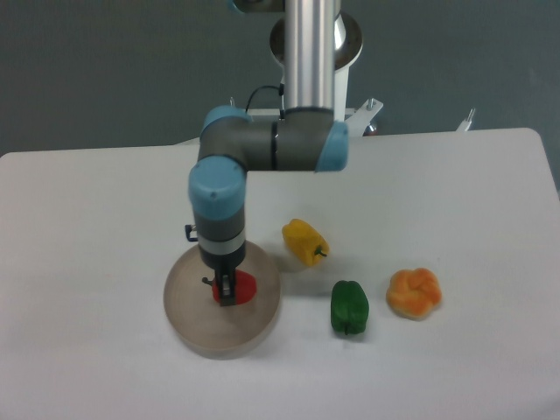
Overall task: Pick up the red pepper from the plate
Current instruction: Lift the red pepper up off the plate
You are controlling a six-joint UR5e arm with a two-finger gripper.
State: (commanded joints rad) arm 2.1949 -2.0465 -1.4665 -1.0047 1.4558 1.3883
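The arm (262, 149) has grey cylindrical joint housings with light-blue end caps and a polished silver tube rising above them. A thin black cable loops behind the elbow. The wrist carries a pale band above the small dark gripper (227, 291).

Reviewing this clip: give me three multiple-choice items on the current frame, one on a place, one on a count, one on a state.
1. Where is the red pepper?
A. on the plate
B. beside the green pepper
C. at the table's far edge

2. How many peppers are in view?
A. two
B. four
C. five

3. Where is the gripper?
A. high above the table
B. down at the red pepper
C. over the orange item

Answers: 1 A, the pepper lies within the plate's rim. 2 B, red, green, orange and the yellow pepper. 3 B, its fingers are at the pepper.
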